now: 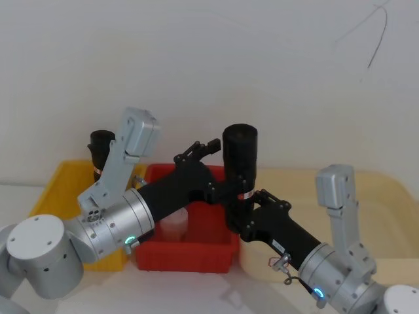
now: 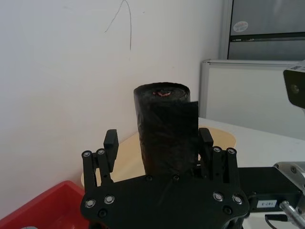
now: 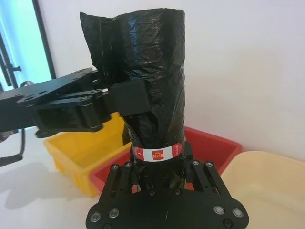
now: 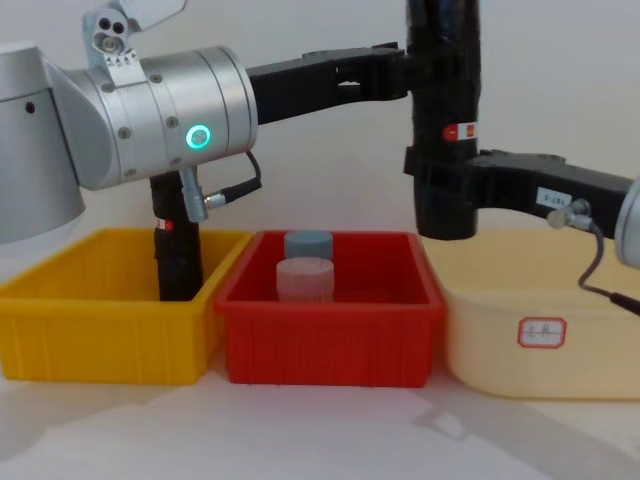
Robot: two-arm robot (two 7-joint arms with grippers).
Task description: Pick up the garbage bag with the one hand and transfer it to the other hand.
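- The right gripper (image 3: 159, 167) sits closest in. Its fingers (image 3: 188, 157) are clenched on the foot of the garbage bag (image 3: 152, 71), just under the red-and-white label band (image 3: 159, 153). Holding that low leaves the top of the roll free for the other hand.
- The bag stands upright in the air, high above the red bin (image 4: 330, 320) and towards its right-hand end. Kept vertical, it gives both hands a clean side to pinch.
- The left gripper (image 2: 158, 143) brackets the upper part of the roll, above the red bin. One of its fingers (image 2: 110, 143) shows bare wall between itself and the plastic, so I'd call that hand released rather than squeezing. By my reading the weight hangs on the right hand.
- Further out, the left arm's fat silver wrist with its green ring (image 4: 200, 136) hangs up and to the left of the red bin. The right arm, with its white sticker (image 4: 556, 197), reaches in from the right of the bin.
- Two jars (image 4: 303, 278) stand inside the red bin, well below the handover.
- A yellow bin (image 4: 100, 330) touches the red bin's left side and holds a second black roll (image 4: 178, 250), standing upright.
- A cream tub (image 4: 540, 340) sits against the red bin's right side.
- The handover looks nearly done, and what's left is for the right hand to carry the roll away from the still left hand.
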